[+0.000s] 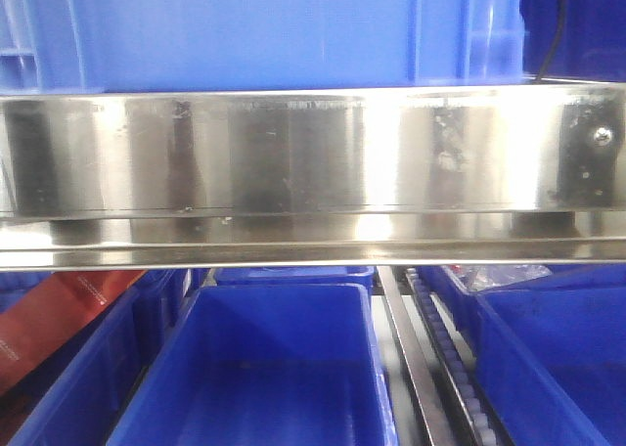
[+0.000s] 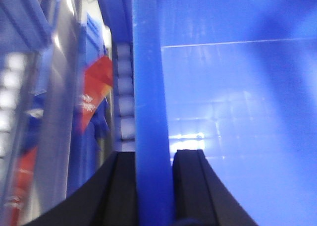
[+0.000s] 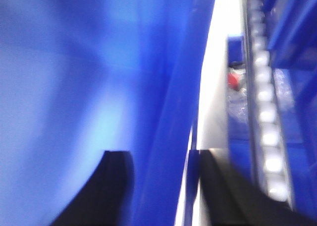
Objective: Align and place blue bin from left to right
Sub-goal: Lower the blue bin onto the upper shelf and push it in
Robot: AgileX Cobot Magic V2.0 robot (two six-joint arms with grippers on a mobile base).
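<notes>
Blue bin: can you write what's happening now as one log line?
left gripper: straddles blue bin wall | right gripper: straddles other wall | bin: held

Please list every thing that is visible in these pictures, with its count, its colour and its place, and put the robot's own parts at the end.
blue bin: one, bright blue, on the upper shelf, ribbed wall.
steel rail: one, silver, across the front view.
lower blue tubs: at least three, blue, below the rail.
red package: one, red, lower left.
roller track: one, white rollers, between the lower tubs.
black cable: one, upper right.
left gripper: black, astride a blue bin wall.
right gripper: black, astride a blue bin wall.
</notes>
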